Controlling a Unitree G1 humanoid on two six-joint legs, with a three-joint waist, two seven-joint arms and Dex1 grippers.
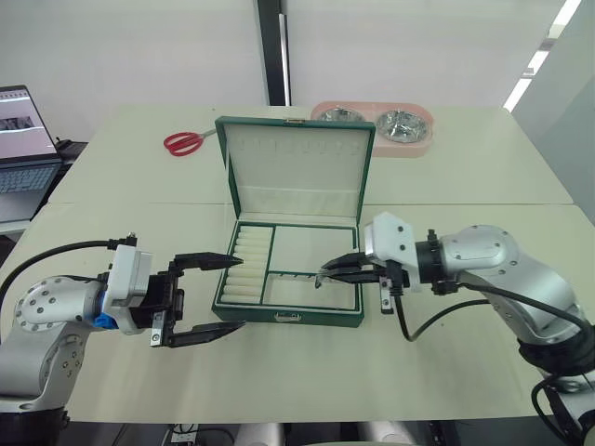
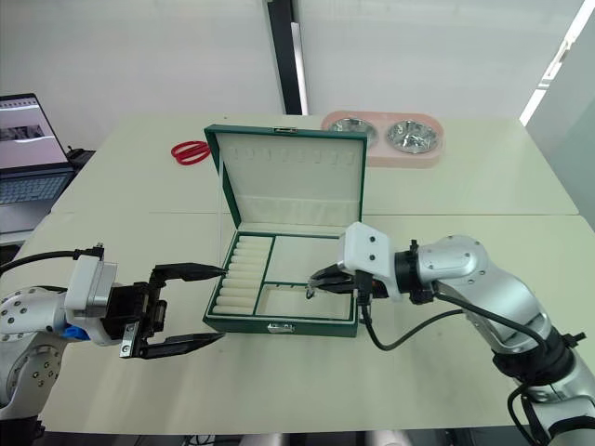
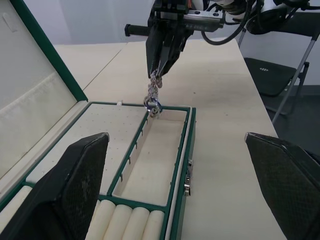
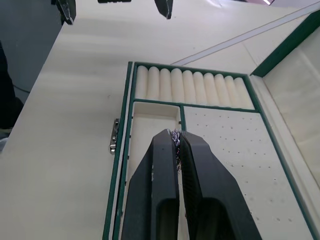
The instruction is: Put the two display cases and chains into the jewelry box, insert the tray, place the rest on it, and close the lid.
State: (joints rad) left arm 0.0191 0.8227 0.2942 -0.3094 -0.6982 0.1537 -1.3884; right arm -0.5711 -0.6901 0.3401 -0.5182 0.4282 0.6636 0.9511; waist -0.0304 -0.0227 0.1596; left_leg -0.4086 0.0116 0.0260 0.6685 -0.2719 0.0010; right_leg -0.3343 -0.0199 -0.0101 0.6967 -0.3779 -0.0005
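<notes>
The dark green jewelry box (image 1: 288, 317) stands open on the table, its lid (image 1: 296, 167) upright behind it. The cream-lined tray (image 1: 270, 249) sits inside, ring rolls (image 1: 245, 267) along its left. My right gripper (image 1: 325, 271) is shut on a thin silver chain (image 3: 153, 97). The chain dangles over the tray's long front compartment (image 3: 150, 160) near its right end. My left gripper (image 1: 240, 294) is open and holds nothing, just left of the box's front corner. The two display cases are out of view.
Red-handled scissors (image 1: 184, 142) lie on the table behind and left of the box. A pink double pet bowl (image 1: 381, 127) stands at the back right. A laptop (image 1: 23, 139) sits off the table's left edge, and a chair (image 3: 270, 75) beyond its right side.
</notes>
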